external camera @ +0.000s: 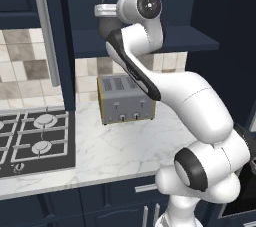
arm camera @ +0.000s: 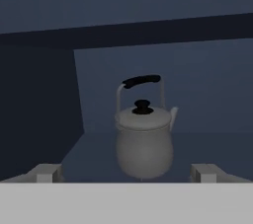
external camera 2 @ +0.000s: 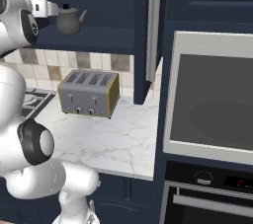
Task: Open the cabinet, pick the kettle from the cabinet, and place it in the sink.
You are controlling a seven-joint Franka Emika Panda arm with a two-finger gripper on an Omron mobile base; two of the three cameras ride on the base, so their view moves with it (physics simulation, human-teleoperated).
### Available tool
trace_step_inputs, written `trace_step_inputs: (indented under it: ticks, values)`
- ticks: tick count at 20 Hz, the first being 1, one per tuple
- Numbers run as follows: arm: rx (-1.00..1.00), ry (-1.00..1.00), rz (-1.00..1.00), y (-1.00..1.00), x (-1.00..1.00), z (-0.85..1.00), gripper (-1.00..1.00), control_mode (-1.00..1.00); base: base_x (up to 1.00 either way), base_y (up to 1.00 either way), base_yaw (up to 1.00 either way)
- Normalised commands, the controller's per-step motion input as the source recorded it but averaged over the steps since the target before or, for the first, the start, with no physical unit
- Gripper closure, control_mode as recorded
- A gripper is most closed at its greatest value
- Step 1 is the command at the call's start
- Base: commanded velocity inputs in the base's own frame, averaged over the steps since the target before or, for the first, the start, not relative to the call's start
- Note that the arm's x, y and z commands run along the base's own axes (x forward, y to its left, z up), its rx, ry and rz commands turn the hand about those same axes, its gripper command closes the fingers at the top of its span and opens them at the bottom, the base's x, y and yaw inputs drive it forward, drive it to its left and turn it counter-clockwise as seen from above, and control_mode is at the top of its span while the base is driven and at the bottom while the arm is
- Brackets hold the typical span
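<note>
The cabinet (external camera 2: 99, 1) stood open across the upper left of the right base view, its door (external camera 2: 153, 35) swung out. The kettle (arm camera: 144, 136) sat upright on the shelf, centre of the hand view. The gripper (arm camera: 126, 172) was spread wide, empty, just short of it. An off-centre closure could tip the kettle backward.
</note>
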Motion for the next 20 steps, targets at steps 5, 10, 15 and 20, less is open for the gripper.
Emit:
trace_step_inputs:
  ticks: [5, 10, 15, 20]
  values:
    - [0.0, 0.03, 0.0, 0.07, 0.29, 0.0, -1.0, -1.0, 0.0, 0.0, 0.0]
    - [0.0, 0.07, 0.0, 0.01, 0.19, -0.07, -1.0, -1.0, 0.0, 0.0, 0.0]
    - [0.0, 0.02, 0.0, 0.08, 0.26, -0.12, -1.0, -1.0, 0.0, 0.0, 0.0]
    - [0.0, 0.0, 0.0, 0.16, 0.22, -0.02, -1.0, -1.0, 0.0, 0.0, 0.0]
